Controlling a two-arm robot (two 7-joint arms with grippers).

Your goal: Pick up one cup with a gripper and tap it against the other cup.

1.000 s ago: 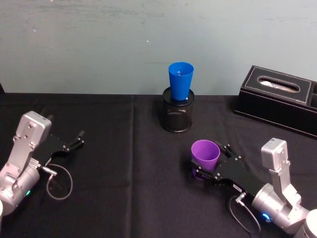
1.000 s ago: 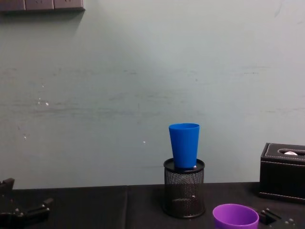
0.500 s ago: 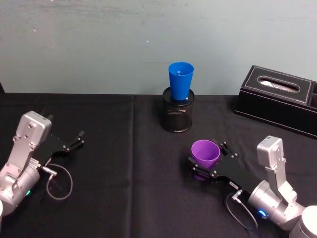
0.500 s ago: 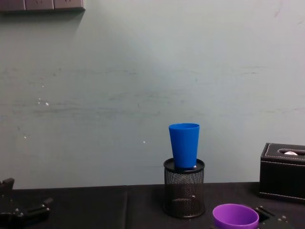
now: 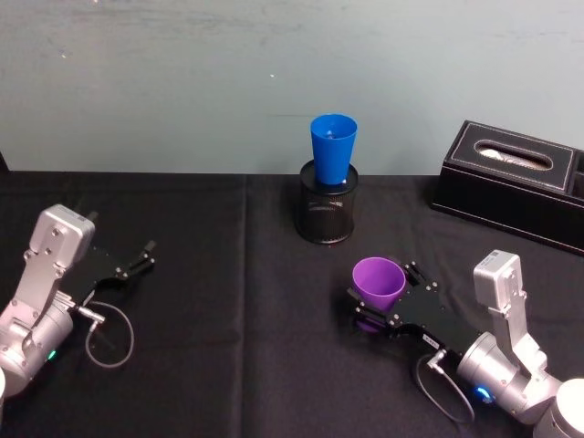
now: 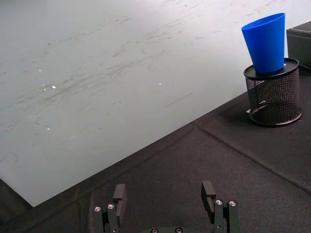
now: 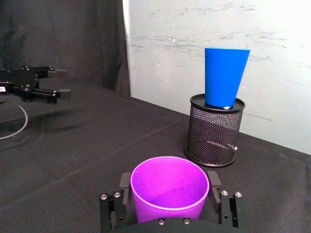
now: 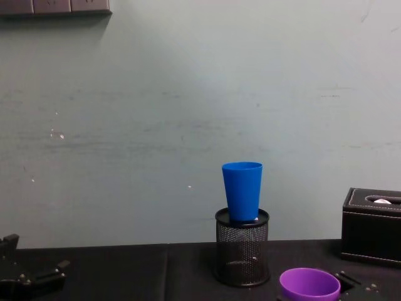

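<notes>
Right gripper [image 5: 381, 290] starts closing around the purple cup [image 7: 169, 189], in front of and slightly right of the mesh pen holder [image 5: 327, 214].
The right arm lies low, angled toward the holder, with its fingers open on either side of the cup. The blue cup [image 5: 332, 146] stands on top of the holder. The left gripper [image 6: 164, 193] sits well left of it, fingers spread.

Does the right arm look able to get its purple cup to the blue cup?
Likely yes: bare cloth lies between the right gripper with the purple cup and the blue cup, perched higher on the mesh holder; left gripper idle.
</notes>
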